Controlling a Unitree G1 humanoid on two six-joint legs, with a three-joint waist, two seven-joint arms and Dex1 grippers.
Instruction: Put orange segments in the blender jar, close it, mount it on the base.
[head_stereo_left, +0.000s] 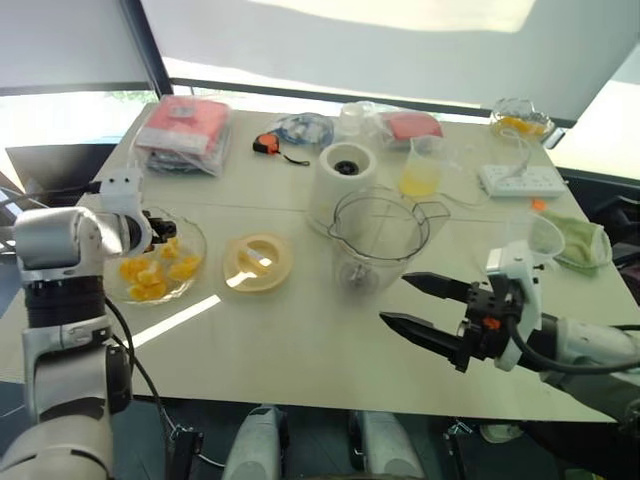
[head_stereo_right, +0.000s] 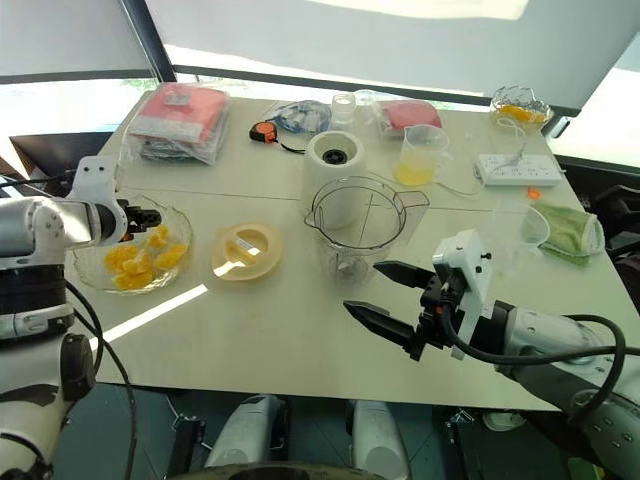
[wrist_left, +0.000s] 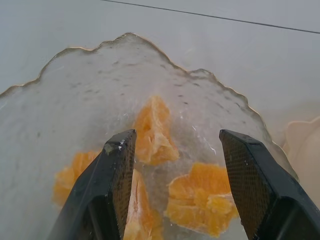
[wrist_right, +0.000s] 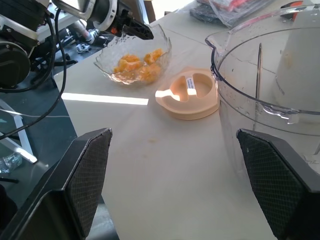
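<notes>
Left claw (wrist_left: 176, 142) was released, jaws spread above orange segments (head_stereo_left: 150, 272) in glass bowl (head_stereo_left: 196, 236), left of empty blender jar (head_stereo_left: 375, 235). It likely needed to drop lower, straddle one segment and pinch softly. Right claw (head_stereo_left: 394, 300) was released too, just robot-side of jar.

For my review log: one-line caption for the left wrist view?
Open left claw poised over orange segments in a scalloped glass bowl.

Head pair overlooks the table (head_stereo_left: 300, 350); both wrist views face the bowl (wrist_left: 75, 90).
</notes>
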